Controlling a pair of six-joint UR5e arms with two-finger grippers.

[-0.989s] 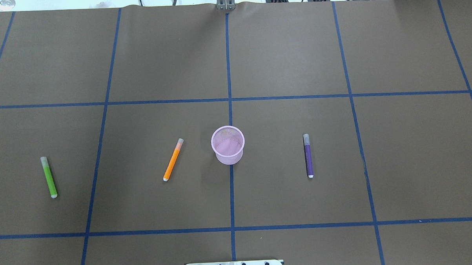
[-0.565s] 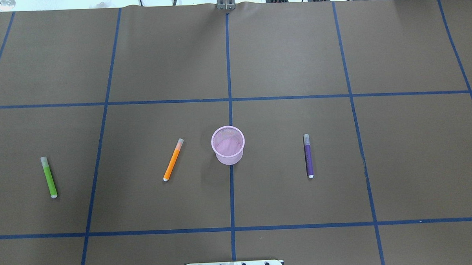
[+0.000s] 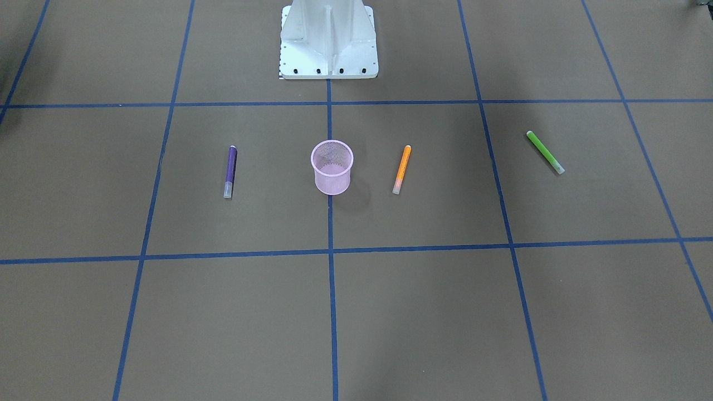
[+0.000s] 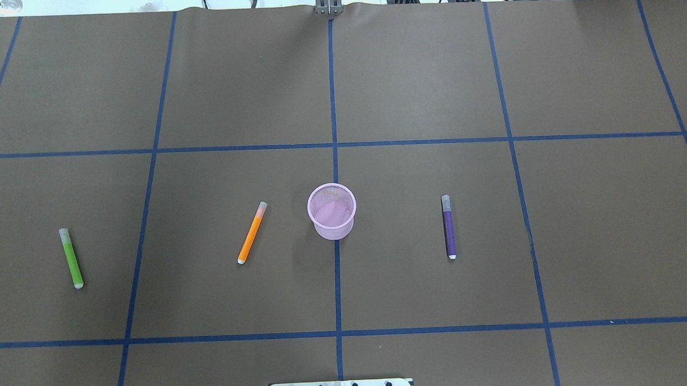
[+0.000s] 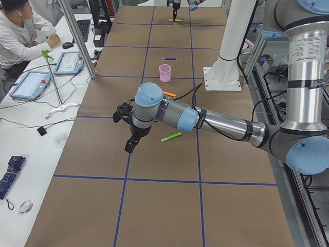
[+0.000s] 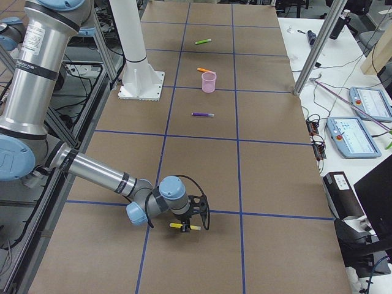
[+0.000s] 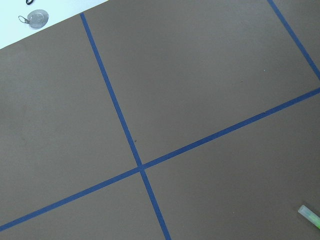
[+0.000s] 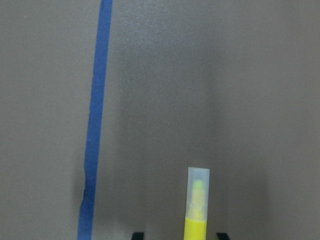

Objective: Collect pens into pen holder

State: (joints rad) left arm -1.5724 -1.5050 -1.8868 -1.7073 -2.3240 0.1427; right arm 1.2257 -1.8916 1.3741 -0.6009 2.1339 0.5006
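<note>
Nothing on the table (image 4: 431, 81) has shifted over the last second in the overhead view: the cup and the three pens seen there lie where they lay before.

Brown paper covers the table, and blue tape lines (image 4: 332, 102) divide it into squares. From the left end, the left arm (image 5: 221, 123) reaches out high over the paper, with the left gripper (image 5: 129, 148) pointing down above bare table near the green pen (image 4: 71, 259). Whether its fingers are apart or together cannot be told from here. Its wrist camera catches only the capped end of that pen at the lower right corner.

At the far right end, the right arm (image 6: 98, 171) bends down to the table, and the right gripper (image 6: 197, 220) sits low over the yellow pen (image 6: 182, 227). In the wrist view its fingertips (image 8: 138, 235) stand spread on either side of the pen, with a gap on each side, so nothing is gripped.

The white robot base (image 3: 328, 42) stands on the centre line. In front of it the pen holder (image 4: 333, 230) stands upright on the same line. All four pens lie flat on the table outside it. The orange pen (image 4: 252, 233) is near it on the robot's left and tilted. The purple pen (image 4: 449, 229) is farther off on the right and almost parallel to the centre line. The green one is well away to the left.
</note>
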